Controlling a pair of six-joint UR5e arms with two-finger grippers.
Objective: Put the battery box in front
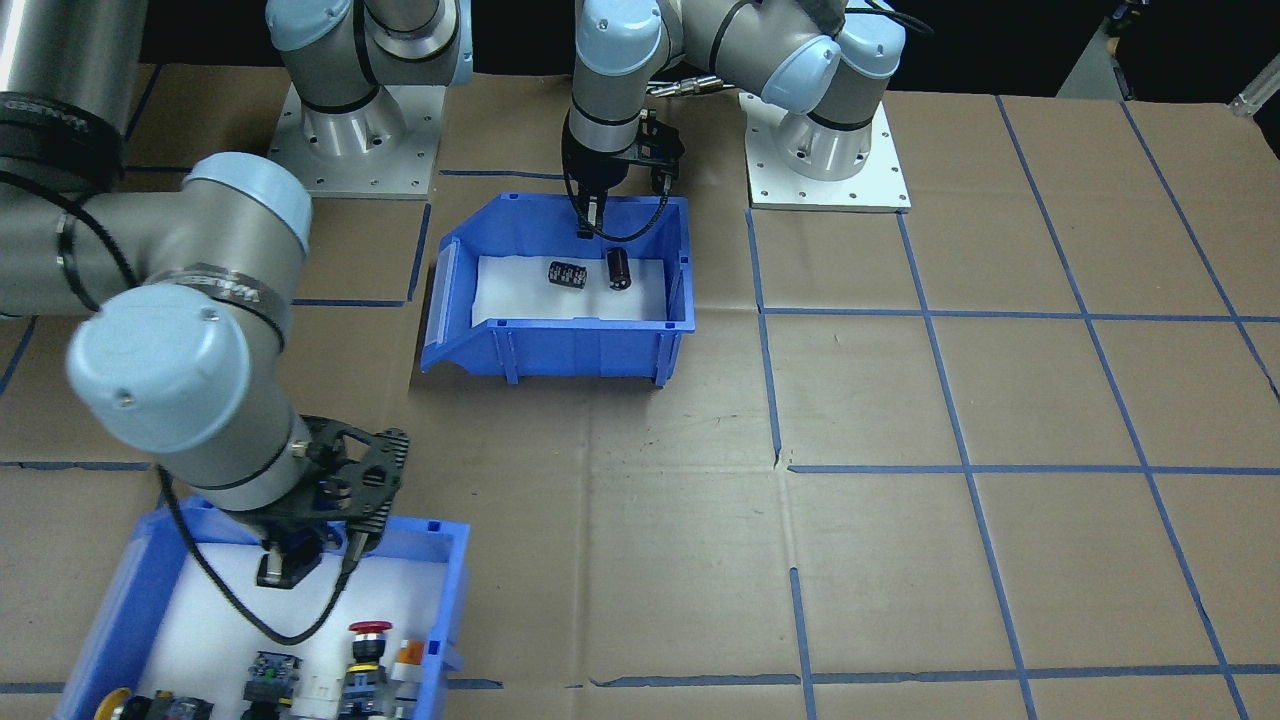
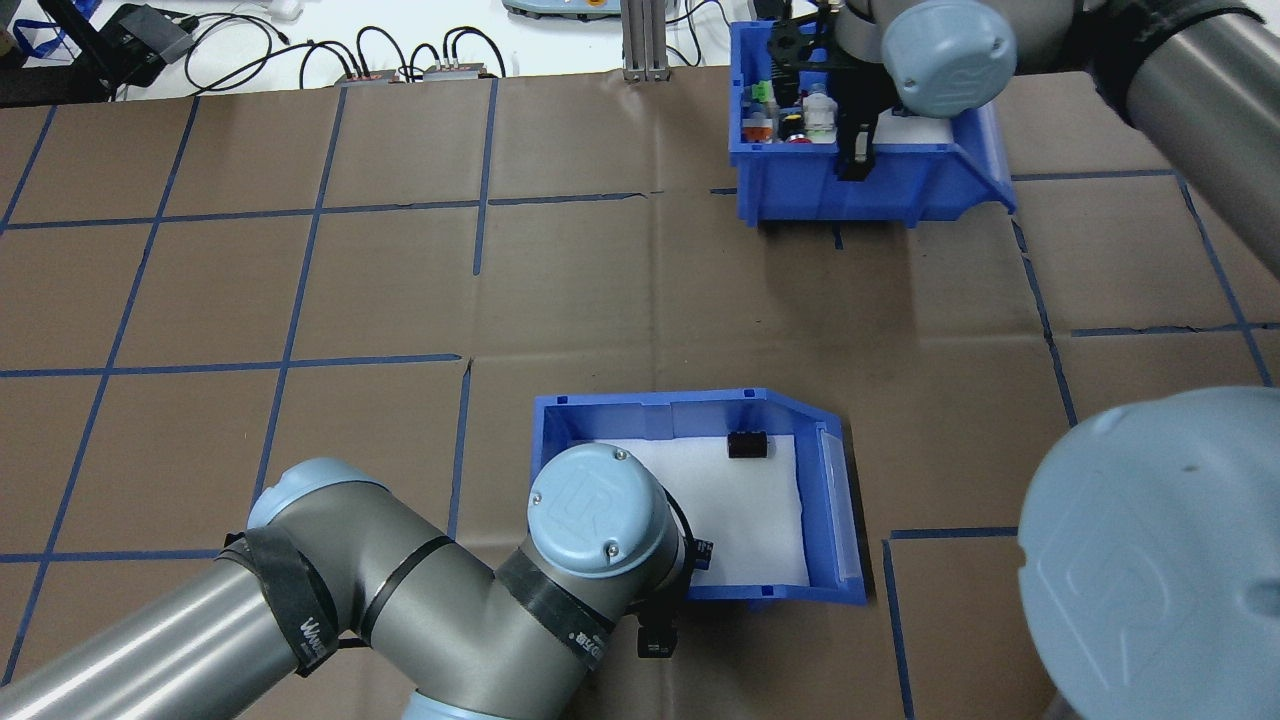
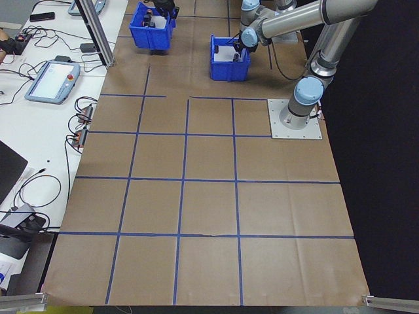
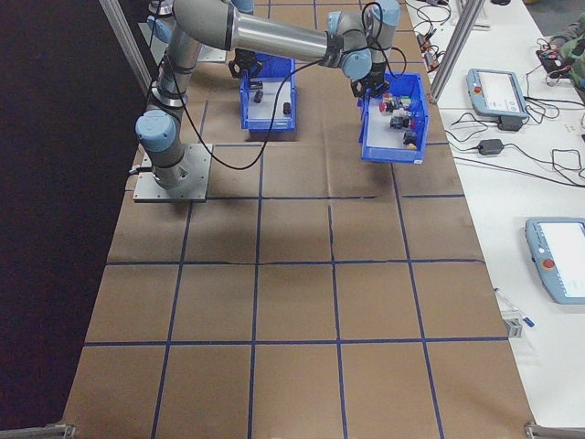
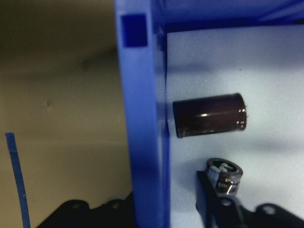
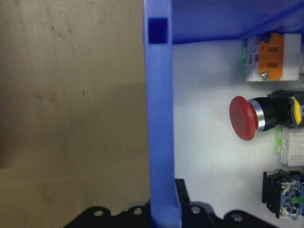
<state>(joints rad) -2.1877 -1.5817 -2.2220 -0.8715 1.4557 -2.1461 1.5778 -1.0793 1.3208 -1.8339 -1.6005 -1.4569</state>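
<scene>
My left gripper [image 1: 590, 215] is clamped on the back wall of the battery box [image 1: 560, 345], near the robot's base. I count two dark cylinders [image 1: 618, 268] inside. My right gripper [image 1: 305, 562] pinches the wall of the second blue bin [image 1: 452, 590], which holds push-buttons [image 6: 266, 115].

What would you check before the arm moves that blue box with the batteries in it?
1. Left end effector straddles the battery box back wall, as the left wrist view shows: ok.
2. It is actually clamped on the wall: cannot tell.
3. Batteries lie loose on the white foam and might roll: not ok.
4. Cardboard ahead of the box has no objects on it: ok.
5. Right end effector sits at the wall of the switch bin, away from the path: ok.
</scene>
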